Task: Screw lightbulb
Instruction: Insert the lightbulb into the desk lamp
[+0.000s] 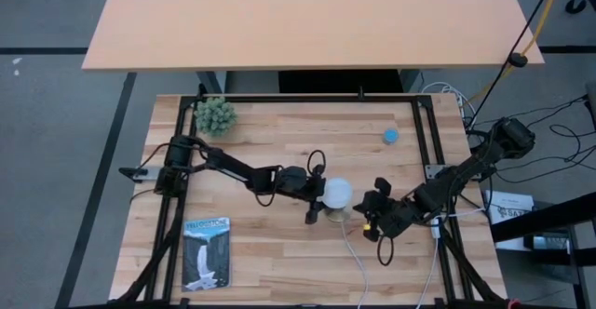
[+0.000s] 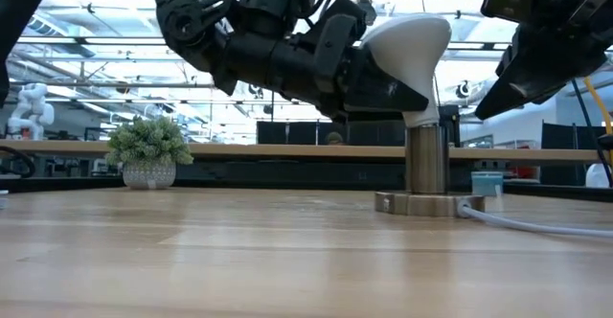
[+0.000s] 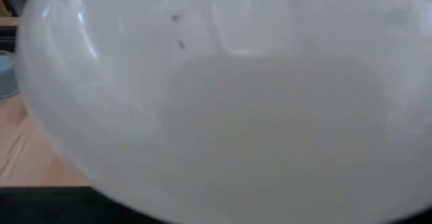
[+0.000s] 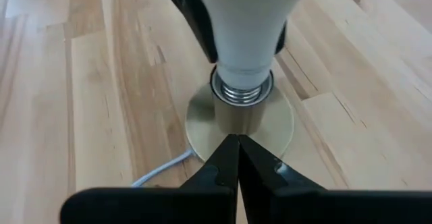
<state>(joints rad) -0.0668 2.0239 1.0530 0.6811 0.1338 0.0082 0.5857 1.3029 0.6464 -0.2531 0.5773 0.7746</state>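
Left gripper (image 2: 383,74) grips bulb (image 2: 407,50) by neck, so it can turn it. Bulb stands upright in socket (image 4: 239,113), threads showing, not yet tight. Right gripper (image 4: 236,160) pinched shut, empty, beside socket base.

The lightbulb (image 2: 407,45), white with a round dome tapering to a grey threaded base, is seen standing upright, base down, in the mouth of a metal socket (image 2: 425,160) near the surface's middle.

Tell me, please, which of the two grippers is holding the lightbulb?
The left gripper holds the lightbulb over the socket; the right gripper's fingers are shut, empty.
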